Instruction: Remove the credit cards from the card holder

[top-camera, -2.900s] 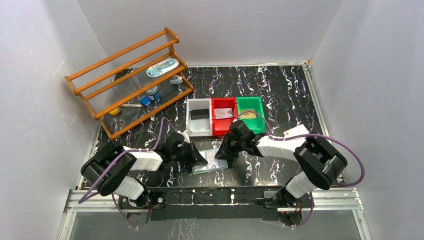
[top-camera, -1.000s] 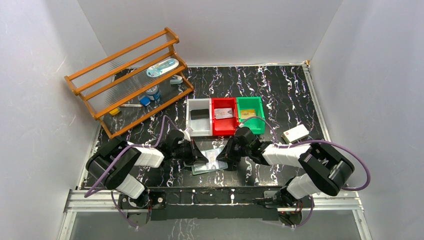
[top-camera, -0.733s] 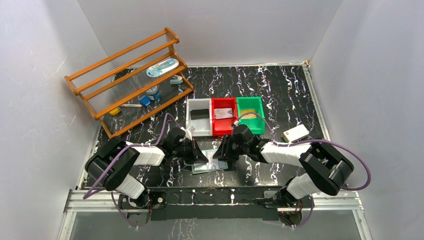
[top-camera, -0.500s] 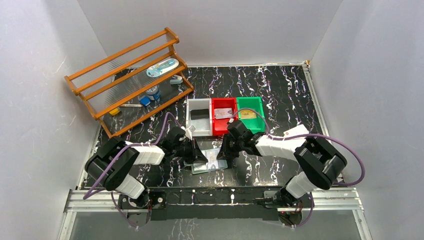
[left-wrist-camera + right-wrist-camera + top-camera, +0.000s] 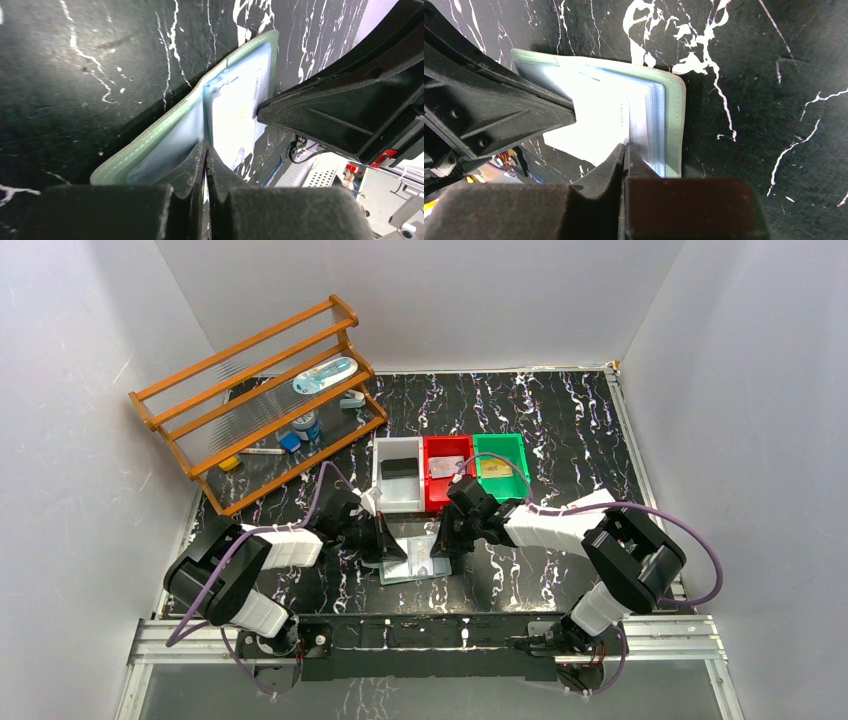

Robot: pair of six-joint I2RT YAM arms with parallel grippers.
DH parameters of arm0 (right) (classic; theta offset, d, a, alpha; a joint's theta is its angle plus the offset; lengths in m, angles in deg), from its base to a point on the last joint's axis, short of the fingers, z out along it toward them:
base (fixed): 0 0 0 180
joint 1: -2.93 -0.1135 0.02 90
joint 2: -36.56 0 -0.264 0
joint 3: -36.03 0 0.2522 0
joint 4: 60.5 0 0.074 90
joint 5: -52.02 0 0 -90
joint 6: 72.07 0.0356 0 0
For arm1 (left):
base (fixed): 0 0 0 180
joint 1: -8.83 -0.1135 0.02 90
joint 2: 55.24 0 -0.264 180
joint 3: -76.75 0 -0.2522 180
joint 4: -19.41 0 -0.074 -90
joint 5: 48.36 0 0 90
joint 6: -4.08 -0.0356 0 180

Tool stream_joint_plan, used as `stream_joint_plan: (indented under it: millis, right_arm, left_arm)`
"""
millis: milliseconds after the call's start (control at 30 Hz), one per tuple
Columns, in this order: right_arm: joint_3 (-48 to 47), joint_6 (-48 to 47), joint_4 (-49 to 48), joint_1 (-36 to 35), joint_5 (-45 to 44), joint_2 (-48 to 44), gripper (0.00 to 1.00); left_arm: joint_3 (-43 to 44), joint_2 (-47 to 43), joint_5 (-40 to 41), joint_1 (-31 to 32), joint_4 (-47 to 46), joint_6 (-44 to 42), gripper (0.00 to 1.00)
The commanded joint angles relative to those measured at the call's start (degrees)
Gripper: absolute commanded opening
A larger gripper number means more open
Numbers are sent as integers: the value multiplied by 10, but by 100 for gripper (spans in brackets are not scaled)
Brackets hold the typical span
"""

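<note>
The grey-green card holder [image 5: 420, 566] lies spread open on the black marbled table between my two grippers. In the left wrist view its green edge [image 5: 150, 145] and clear pockets show, with my left gripper [image 5: 206, 148] shut on a clear pocket leaf at the fold. A pale printed credit card [image 5: 599, 120] sticks out of the pockets. My right gripper [image 5: 625, 146] is pinched shut on that card's near corner, beside the holder's rounded edge [image 5: 676, 115]. From above, the left gripper [image 5: 393, 550] and right gripper [image 5: 440, 544] face each other across the holder.
Three small bins stand just behind the holder: white [image 5: 383, 502] with a dark card, red [image 5: 432, 502] with a pale card, green [image 5: 520, 490] with another card. An orange wooden rack [image 5: 260, 400] with small items fills the back left. White walls close in three sides.
My right gripper has stayed at the holder's right side and its jaws have closed on the pale card. The left arm and holder have shifted slightly left.
</note>
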Motion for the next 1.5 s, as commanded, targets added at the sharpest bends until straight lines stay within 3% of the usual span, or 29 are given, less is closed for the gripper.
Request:
stream_joint_plan:
  millis: [0,167,367,533,833,1000,1300,1467]
  right_arm:
    - [25,-24,80,0,-68,32,9]
    - [35,-2,54,0,-48,35,12]
    - [47,28,16,0,-19,33,24]
    - [96,81,-75,0,19,30,27]
    - [109,99,-120,0,43,42,19]
    - [108,91,-104,-2,35,35,18]
    - [77,54,-16,-3,-8,5,29]
    - [59,26,20,-4,-24,24,28]
  left_arm:
    - [-7,-21,1,-19,38,-34,0]
    - [-10,-11,-28,-20,9,-20,0]
    - [-10,28,-63,-20,-48,22,22]
    - [-41,70,-78,-20,-135,74,27]
    - [-45,112,-117,-20,-200,85,22]
    - [-37,105,-107,-20,-197,83,0]
    - [-37,37,-53,-19,-87,32,0]
    - [-24,-5,-29,-19,-7,-12,0]
